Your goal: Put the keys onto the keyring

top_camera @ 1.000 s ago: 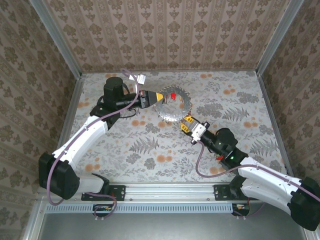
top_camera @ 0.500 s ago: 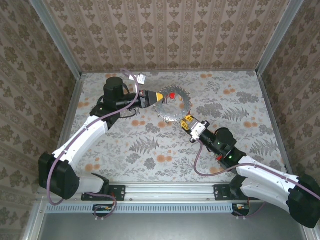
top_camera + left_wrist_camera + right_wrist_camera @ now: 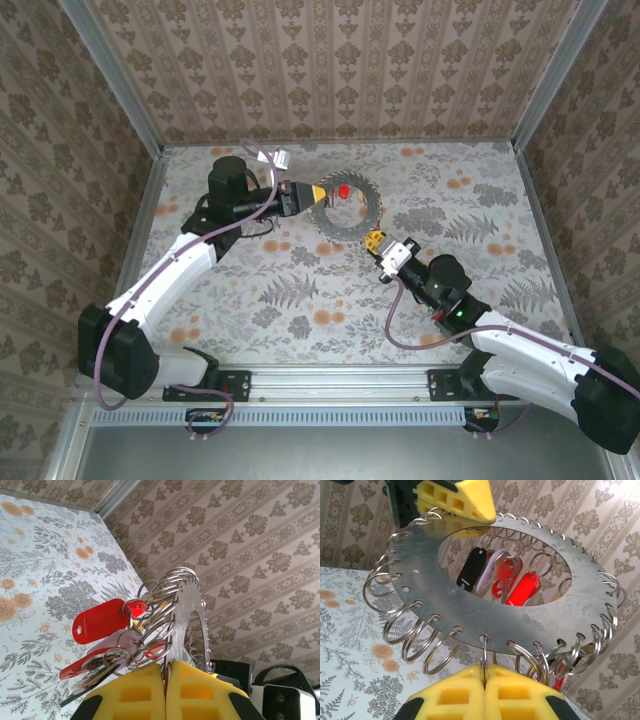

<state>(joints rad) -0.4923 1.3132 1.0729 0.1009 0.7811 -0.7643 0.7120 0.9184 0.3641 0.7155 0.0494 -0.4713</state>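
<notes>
right gripper (image 3: 373, 239) has closed its jaws on the keyring (image 3: 350, 214), whose far rim left gripper (image 3: 321, 193) pinches, likely steadying it for keys (image 3: 525, 587).

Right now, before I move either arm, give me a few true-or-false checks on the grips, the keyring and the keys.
1. The left end effector and the right end effector are both shut. True.
2. The keyring lies loose, held by neither end effector. False: both hold it up, at opposite sides of its rim.
3. The right end effector pinches a small wire ring on the keyring's rim. True.
4. Every key on the keyring is red. False: a black key hangs there too.
5. The left end effector grips a key's head. False: it clamps the keyring's rim; the red key hangs free beside it.
</notes>
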